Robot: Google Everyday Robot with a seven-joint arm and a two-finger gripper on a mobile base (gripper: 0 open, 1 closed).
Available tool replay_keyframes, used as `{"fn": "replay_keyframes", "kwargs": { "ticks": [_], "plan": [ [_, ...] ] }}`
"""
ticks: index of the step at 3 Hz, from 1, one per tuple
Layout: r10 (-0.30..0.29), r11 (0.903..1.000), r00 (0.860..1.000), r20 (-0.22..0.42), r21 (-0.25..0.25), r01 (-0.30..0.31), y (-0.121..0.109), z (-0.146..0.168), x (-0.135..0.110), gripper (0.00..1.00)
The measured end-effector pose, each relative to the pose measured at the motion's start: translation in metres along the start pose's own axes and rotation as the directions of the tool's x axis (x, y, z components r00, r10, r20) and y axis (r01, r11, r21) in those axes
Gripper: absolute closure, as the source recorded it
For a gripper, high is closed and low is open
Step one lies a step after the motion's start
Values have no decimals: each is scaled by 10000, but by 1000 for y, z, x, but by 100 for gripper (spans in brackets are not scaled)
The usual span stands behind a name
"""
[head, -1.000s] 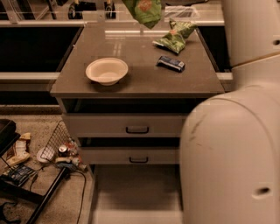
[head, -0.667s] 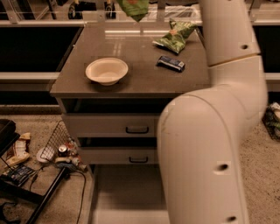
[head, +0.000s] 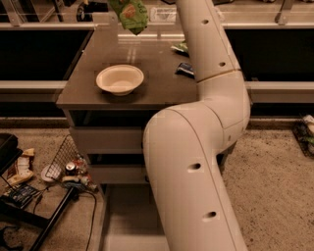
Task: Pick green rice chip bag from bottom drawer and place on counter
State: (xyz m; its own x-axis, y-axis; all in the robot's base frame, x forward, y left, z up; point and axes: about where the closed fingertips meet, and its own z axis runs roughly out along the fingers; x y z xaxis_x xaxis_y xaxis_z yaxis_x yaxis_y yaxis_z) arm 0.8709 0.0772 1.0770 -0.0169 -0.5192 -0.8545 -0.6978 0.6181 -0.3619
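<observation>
Hanging at the top edge of the view, the bright green glossy rice chip bag [head: 128, 13] is in the air above the far part of the smooth grey-brown counter [head: 162, 88], clear of its surface. The gripper is out of sight beyond that edge, so its grip cannot be told. A round cream bowl [head: 120, 79] sits on the counter below the bag. The thick white robot arm [head: 196, 162] partly hides a dark snack wrapper [head: 185, 69]. The grey-brown bottom drawer [head: 128, 215] stands pulled open.
</observation>
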Motion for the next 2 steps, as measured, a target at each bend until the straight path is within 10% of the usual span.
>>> {"fn": "replay_keyframes", "kwargs": {
  "ticks": [2],
  "plan": [
    [44, 9999, 9995, -304, -102, -47, 12, 32, 15, 58]
  ]
}}
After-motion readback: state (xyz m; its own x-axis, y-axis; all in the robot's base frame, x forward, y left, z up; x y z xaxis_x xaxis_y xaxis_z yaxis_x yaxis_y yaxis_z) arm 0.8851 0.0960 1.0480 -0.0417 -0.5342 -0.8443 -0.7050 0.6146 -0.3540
